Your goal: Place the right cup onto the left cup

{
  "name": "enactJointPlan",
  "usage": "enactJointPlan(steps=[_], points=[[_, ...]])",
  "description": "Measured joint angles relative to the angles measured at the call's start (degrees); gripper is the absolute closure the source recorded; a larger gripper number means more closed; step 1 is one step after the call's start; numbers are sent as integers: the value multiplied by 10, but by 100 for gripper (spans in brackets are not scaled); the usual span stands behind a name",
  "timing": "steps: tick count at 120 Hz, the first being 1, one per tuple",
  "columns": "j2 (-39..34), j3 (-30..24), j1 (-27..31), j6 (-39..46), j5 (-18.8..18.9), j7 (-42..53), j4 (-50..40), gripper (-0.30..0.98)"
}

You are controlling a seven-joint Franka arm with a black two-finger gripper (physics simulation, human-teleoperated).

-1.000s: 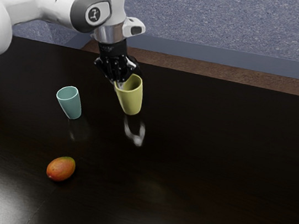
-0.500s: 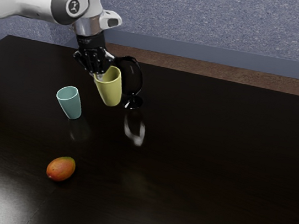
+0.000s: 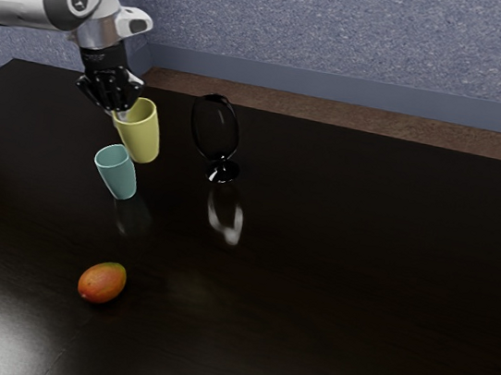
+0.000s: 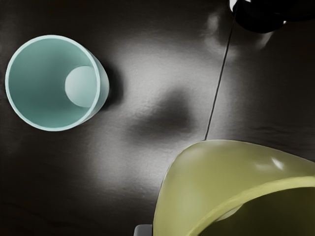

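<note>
Compared with half a second ago, the gripper [image 3: 121, 113] has carried the yellow cup [image 3: 142, 140] closer to the teal cup [image 3: 117, 173], which stays where it was. The yellow cup is now aloft, just beside the teal cup, apart from it and more toward the exterior view's top. Its mouth faces up and its long axis stands nearly upright, much like the teal cup's. The fingers are clamped on the yellow cup's wall at the rim. The stemmed glass [image 3: 222, 170] stands toward the exterior view's right of the teal cup, and the mango [image 3: 102, 282] lies well apart from it.
</note>
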State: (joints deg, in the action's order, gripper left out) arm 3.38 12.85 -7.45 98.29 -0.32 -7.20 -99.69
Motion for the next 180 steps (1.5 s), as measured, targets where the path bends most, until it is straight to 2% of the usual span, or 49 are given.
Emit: enactJointPlan(steps=[48, 126, 180], points=[[2, 59, 6, 0, 0, 46, 3, 79], [38, 102, 10, -9, -2, 99, 50, 79], [75, 103, 23, -24, -5, 122, 92, 79]])
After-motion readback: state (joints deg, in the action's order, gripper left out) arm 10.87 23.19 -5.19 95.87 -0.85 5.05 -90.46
